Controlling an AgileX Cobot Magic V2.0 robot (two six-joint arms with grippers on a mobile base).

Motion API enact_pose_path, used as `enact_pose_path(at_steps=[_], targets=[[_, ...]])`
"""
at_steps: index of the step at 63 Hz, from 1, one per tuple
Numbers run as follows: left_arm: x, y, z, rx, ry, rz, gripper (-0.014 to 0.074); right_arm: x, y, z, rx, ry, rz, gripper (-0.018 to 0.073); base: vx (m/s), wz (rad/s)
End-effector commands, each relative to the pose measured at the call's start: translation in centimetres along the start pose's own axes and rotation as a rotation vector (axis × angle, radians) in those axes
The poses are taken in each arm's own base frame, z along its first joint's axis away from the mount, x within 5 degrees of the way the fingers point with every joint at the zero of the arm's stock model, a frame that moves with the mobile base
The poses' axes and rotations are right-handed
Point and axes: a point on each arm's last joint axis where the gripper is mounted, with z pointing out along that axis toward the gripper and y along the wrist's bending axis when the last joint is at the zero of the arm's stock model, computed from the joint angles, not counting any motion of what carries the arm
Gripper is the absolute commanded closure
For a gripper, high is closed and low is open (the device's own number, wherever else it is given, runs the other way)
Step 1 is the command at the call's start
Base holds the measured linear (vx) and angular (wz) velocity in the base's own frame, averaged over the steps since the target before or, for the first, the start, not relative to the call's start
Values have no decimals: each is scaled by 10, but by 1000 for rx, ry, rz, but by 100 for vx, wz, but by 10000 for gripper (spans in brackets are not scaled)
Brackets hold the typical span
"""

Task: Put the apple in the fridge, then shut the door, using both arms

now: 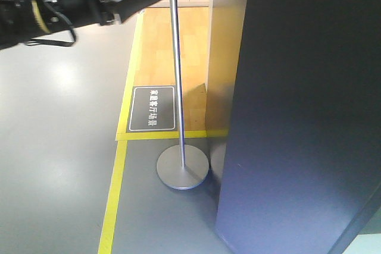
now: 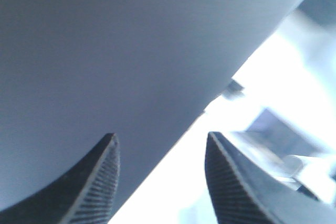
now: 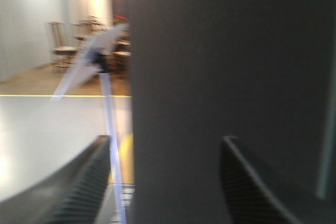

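Note:
The door (image 1: pixel 309 117) fills the right of the front view as a tall, flat dark grey panel. My left gripper (image 2: pixel 160 135) is open and empty, close to the door's grey face (image 2: pixel 131 51), with an overexposed white area (image 2: pixel 273 82) past the door's edge. My right gripper (image 3: pixel 166 138) is also open and empty, facing the door's dark surface (image 3: pixel 226 77). A black arm (image 1: pixel 65 1) reaches in at the top left of the front view. The apple is out of view. The fridge interior is hidden behind the door in the front view.
A metal stanchion pole (image 1: pixel 176 63) on a round base (image 1: pixel 183 171) stands just left of the door; the pole (image 3: pixel 107 108) also shows blurred in the right wrist view. Yellow floor tape (image 1: pixel 119 165) lies on the grey floor, and a dark floor sign (image 1: pixel 153 109) on the wood-coloured floor. Chairs (image 3: pixel 63 45) stand far back.

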Motion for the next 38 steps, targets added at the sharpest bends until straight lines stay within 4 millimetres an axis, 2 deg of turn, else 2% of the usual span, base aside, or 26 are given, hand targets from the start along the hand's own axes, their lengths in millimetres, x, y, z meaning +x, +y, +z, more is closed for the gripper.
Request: enact_pose_path(at_steps=[1,11,23,31,38], targets=[[-20,-24,-16,12,-57,74,227,-18,-13,33,133,-35,-36,21,0,0],[-24,-14,-31,-57,-41,63,227,-26,-27,94,280,-30,-58,27,0,0],[-24,-7,-39,-111,-4,90,227,-22,-40,161,378,-4,-55,37,0,0],[-24,-7,-39,-112,-3,90,227,-19,-50,189,418,17,2,37,0,0],[-24,-7,-39,-111,-2,90,227,-18,-51,211,418,19,4,37,0,0]])
